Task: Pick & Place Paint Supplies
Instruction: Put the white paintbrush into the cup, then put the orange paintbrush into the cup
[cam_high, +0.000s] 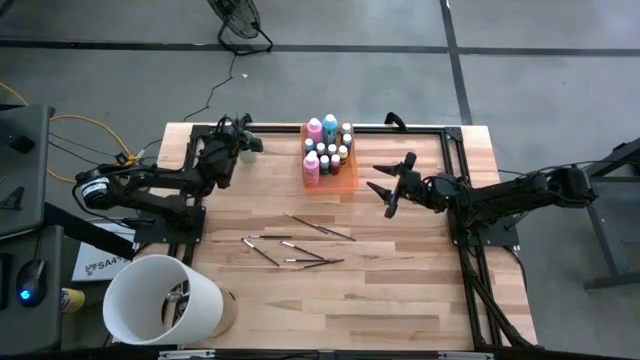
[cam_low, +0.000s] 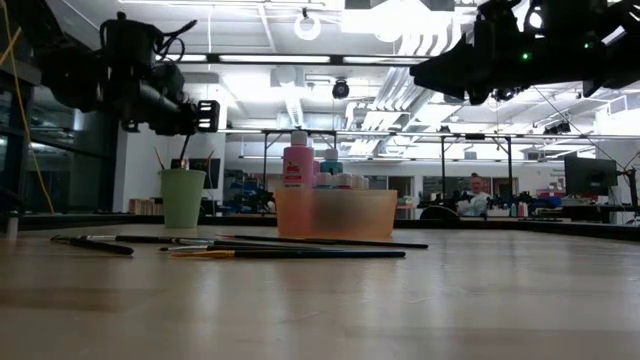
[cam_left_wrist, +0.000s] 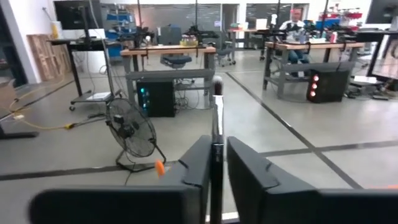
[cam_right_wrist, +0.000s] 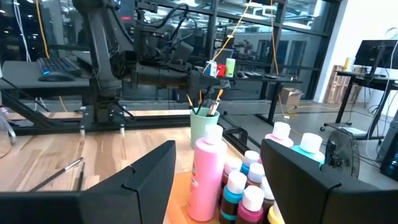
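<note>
Brushes (cam_high: 300, 240) lie scattered across the middle of the counter (cam_high: 400, 290) in the high view, about half a dozen thin dark handles, some crossing or touching. A few more stand in the mint-green cup (cam_low: 183, 197), which shows at left in the low view. The pink and teal bottles (cam_high: 322, 128) and the tiny capped ones sit packed in the orange tray (cam_high: 350, 180) at upper centre of the high view.

Your left claw (cam_high: 243, 137) hangs above the cup, upper left of centre. In its wrist view the fingers (cam_left_wrist: 199, 171) stand narrow around a thin dark brush handle (cam_left_wrist: 216, 134); whether they grip it or have just let go, I cannot tell. If that brush is not seated in the cup, it may tip out or catch on the others when you pull away, so lift straight up.

Your right claw (cam_high: 392, 186) hovers wide and empty just right of the tray, facing the bottles. In its wrist view the tall pink bottle (cam_right_wrist: 208, 174) is close in front. Swing toward the brushes carelessly and you could clip the tray or topple that bottle into the small ones. The loose brushes are thin, flat on the wood and overlapping; a pinch may drag two at once or slip off entirely.
</note>
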